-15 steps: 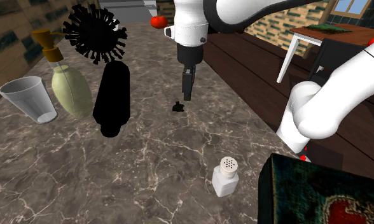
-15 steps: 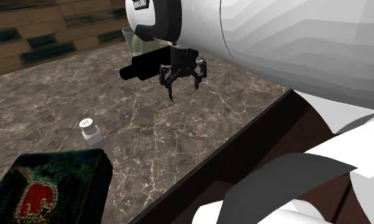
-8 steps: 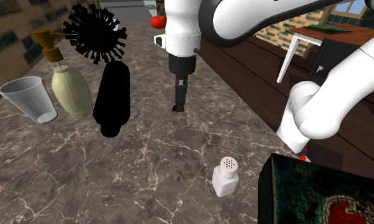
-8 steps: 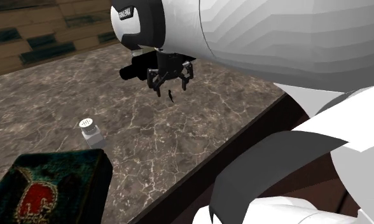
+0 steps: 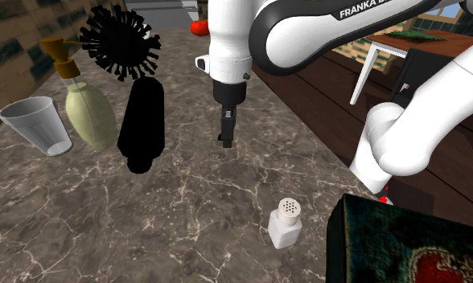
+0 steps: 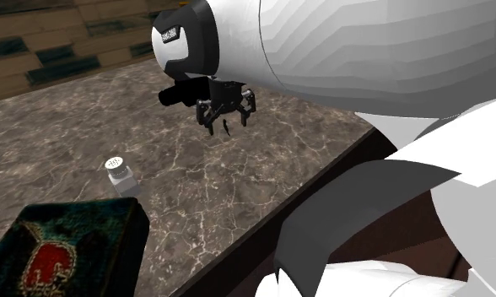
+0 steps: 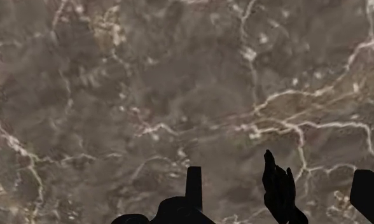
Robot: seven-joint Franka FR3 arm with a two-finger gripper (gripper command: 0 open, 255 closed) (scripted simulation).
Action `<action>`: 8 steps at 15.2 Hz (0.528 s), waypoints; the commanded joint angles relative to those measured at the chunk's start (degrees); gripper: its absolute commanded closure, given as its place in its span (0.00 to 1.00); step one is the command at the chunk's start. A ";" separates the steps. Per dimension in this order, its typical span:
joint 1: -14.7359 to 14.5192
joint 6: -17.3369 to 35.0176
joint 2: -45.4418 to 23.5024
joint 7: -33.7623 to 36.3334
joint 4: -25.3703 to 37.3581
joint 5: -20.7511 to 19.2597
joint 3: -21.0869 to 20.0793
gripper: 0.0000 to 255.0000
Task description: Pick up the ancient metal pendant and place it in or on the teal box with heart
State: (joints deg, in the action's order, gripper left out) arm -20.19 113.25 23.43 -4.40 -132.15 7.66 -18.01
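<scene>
The pendant is a small dark, jagged piece lying on the marble counter. It sits between my gripper's two black fingers without touching either. In the second exterior view the pendant shows just under the spread gripper. In the shoulder view the gripper hangs low over the counter's middle and covers the pendant. The gripper is open. The teal box with a red heart stands at the shoulder view's lower right, near the stand; the same box lies at the second exterior view's lower left.
A white salt shaker stands between the gripper and the box. At the shoulder view's left are a black cylinder, a spiky black brush shape, a green soap dispenser and a clear glass. The counter's edge runs along the right.
The gripper has come down and shifted slightly toward the shoulder view's left, so its fingers now stand on either side of the pendant. The pendant has stayed in place.
</scene>
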 commanded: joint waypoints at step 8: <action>0.00 0.03 -0.01 0.00 -0.01 0.00 -0.01 1.00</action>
State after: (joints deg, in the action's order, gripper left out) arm -20.19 113.28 23.41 -4.40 -132.16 7.66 -18.02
